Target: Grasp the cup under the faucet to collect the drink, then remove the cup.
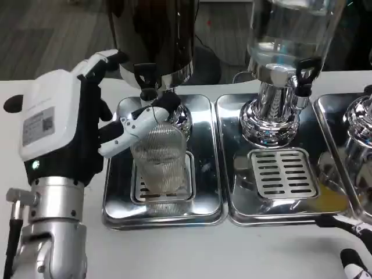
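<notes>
one cup (160,160), three dispensers (154,35), three trays (206,157)

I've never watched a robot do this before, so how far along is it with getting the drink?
Done: the left hand has its fingers at the dark urn's black faucet, above the clear ribbed plastic cup, which stands on the slotted steel drip tray. In hand: collecting the drink; I cannot tell whether liquid is flowing. Left: taking the cup away. The right hand waits at the table edge.

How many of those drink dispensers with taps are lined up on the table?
3: a dark dispenser on the left above the cup, a clear dispenser in the middle, and a third dispenser cut off at the right edge. More may be hidden.
</notes>
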You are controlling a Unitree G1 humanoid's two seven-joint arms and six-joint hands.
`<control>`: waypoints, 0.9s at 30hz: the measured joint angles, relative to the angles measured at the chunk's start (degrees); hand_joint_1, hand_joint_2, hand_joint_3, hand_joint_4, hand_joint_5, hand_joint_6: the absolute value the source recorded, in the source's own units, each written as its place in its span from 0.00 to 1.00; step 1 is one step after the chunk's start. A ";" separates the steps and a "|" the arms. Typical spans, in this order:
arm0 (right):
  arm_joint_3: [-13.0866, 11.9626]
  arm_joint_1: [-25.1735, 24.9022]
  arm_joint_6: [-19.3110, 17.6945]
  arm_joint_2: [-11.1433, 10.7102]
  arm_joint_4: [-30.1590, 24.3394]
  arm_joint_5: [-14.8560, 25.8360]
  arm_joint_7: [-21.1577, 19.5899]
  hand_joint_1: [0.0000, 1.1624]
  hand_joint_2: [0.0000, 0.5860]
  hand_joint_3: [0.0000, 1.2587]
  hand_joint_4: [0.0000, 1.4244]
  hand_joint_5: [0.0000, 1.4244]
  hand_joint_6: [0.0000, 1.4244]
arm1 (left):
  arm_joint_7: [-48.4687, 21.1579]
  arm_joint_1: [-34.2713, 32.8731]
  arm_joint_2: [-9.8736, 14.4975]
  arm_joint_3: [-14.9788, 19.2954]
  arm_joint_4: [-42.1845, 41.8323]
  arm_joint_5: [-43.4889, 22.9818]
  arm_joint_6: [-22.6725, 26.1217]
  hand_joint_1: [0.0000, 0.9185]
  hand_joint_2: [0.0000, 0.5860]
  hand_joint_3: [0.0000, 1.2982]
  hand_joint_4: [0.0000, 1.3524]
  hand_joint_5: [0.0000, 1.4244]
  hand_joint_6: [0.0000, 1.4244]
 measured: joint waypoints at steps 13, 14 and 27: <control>-0.92 1.29 -0.55 -0.05 0.03 0.82 0.07 0.35 0.83 0.25 0.14 0.10 0.06 | -1.53 -3.37 -2.87 -3.46 2.15 0.40 -0.02 0.06 0.08 0.30 0.27 0.60 0.66; -0.98 1.29 -0.61 -0.07 0.05 0.86 0.16 0.35 0.83 0.25 0.14 0.10 0.06 | -1.54 -3.10 -2.97 -3.50 1.63 0.46 -0.02 0.06 0.08 0.30 0.28 0.61 0.66; -1.01 1.29 -0.78 -0.07 0.05 1.72 0.45 0.35 0.83 0.24 0.13 0.10 0.06 | -1.57 3.25 -3.02 -3.57 -3.60 0.51 -2.19 0.06 0.08 0.32 0.29 0.61 0.66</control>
